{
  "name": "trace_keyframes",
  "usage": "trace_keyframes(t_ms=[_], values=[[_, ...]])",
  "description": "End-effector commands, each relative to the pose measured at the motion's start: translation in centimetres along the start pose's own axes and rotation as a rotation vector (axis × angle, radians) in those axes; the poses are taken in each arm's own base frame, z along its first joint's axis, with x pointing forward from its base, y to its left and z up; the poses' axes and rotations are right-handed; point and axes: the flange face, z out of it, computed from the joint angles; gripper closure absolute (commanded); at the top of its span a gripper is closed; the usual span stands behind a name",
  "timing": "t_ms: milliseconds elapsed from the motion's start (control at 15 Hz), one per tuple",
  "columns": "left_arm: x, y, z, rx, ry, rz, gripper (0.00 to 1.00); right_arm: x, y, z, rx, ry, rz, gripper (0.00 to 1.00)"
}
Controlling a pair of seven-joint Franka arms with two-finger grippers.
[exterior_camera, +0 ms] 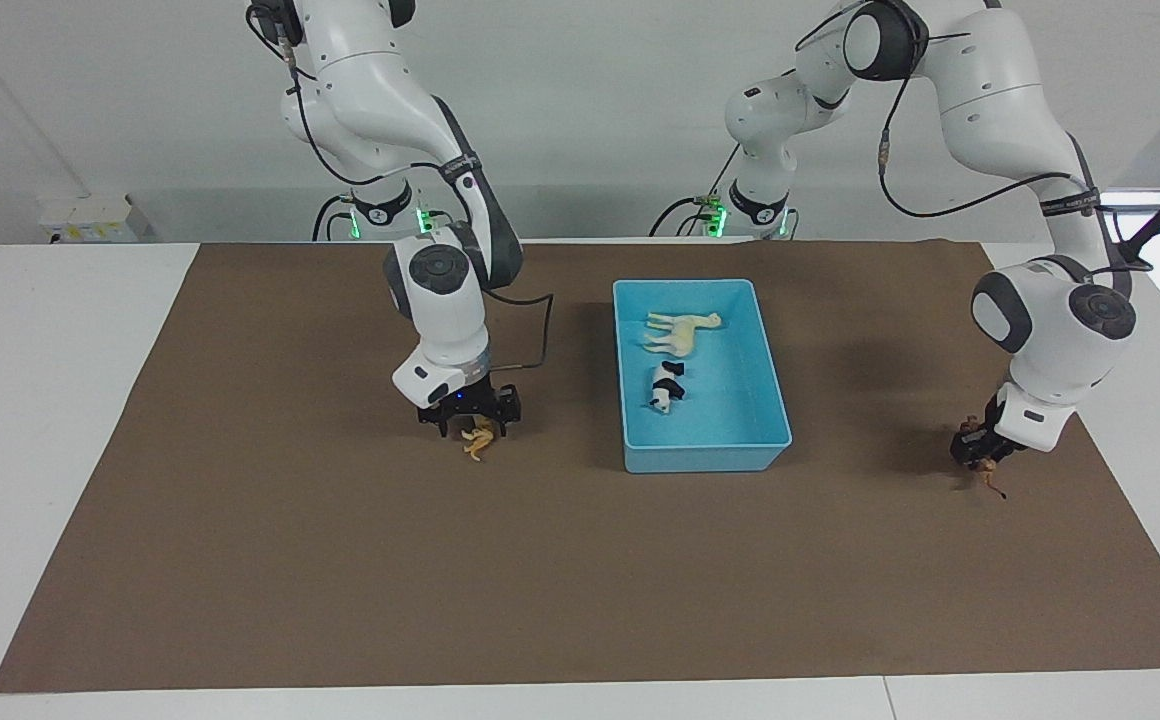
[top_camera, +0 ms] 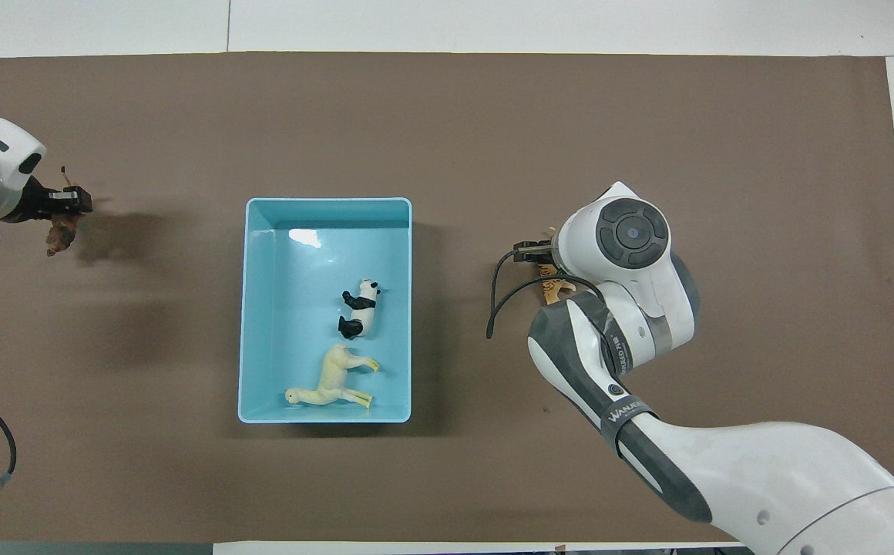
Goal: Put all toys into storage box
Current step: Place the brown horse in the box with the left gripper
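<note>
Brown horned animal (exterior_camera: 986, 470) sits clamped in my left gripper (exterior_camera: 977, 452); my right gripper (exterior_camera: 468, 418), spread wide, straddles the tiger (exterior_camera: 479, 441) beside the blue box (exterior_camera: 705, 455).

Bright, even light; soft shadows.

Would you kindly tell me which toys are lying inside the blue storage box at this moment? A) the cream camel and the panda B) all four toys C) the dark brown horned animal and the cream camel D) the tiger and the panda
A: the cream camel and the panda lie in the storage box, while the tiger and the dark brown horned animal are outside it on the mat.
</note>
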Motion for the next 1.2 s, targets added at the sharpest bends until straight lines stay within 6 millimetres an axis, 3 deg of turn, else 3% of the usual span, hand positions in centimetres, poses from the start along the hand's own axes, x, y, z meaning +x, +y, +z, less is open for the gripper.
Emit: trace_keyframes(t_ms=[0, 67, 133, 200, 267, 400, 600, 667, 733, 800, 933, 1067, 1133], values=[[0.5, 6.4, -7.4, 0.001, -0.085, -0.142, 1.00, -0.6, 0.3, 0.7, 0.000, 0.016, -0.025, 0.00], [-0.5, 9.9, -9.8, -0.028, -0.091, -0.213, 1.00, -1.1, 0.4, 1.0, -0.002, 0.010, -0.025, 0.00], [-1.7, 13.0, -11.9, -0.050, -0.090, -0.288, 1.00, -1.2, 0.5, 1.2, -0.001, 0.011, -0.026, 0.10], [-3.1, 15.9, -12.6, -0.050, -0.118, -0.371, 1.00, -1.2, 0.6, 1.2, -0.003, 0.009, -0.021, 0.67], [-4.4, 19.5, -13.1, -0.052, -0.131, -0.429, 1.00, -1.3, 0.4, 1.1, -0.003, 0.004, -0.003, 1.00], [-7.5, 25.1, -12.5, -0.042, -0.137, -0.473, 1.00, -1.4, 0.0, 0.8, -0.012, -0.013, 0.041, 1.00], [-12.1, 29.5, -10.6, -0.036, -0.153, -0.479, 1.00, -0.9, -0.5, 0.1, -0.016, -0.021, 0.037, 1.00], [-12.6, 30.0, -10.2, -0.045, -0.149, -0.506, 0.93, -0.5, -0.7, -0.5, -0.015, -0.018, 0.037, 1.00], [-12.8, 30.0, -10.1, -0.043, -0.149, -0.523, 0.15, 0.1, -1.0, -1.4, -0.015, -0.017, 0.036, 1.00], [-12.7, 29.8, -10.6, -0.046, -0.145, -0.522, 0.00, 0.9, -1.4, -2.7, -0.018, -0.022, 0.037, 1.00], [-12.2, 28.0, -12.3, -0.054, -0.133, -0.533, 0.00, 2.5, -2.4, -6.1, -0.019, -0.040, 0.043, 1.00], [-12.0, 25.4, -14.8, -0.053, -0.125, -0.487, 0.00, 3.6, -4.2, -11.1, 0.011, -0.048, 0.047, 1.00], [-11.5, 22.6, -16.5, -0.049, -0.130, -0.440, 0.00, 3.7, -5.9, -13.8, 0.070, -0.059, 0.067, 1.00]])
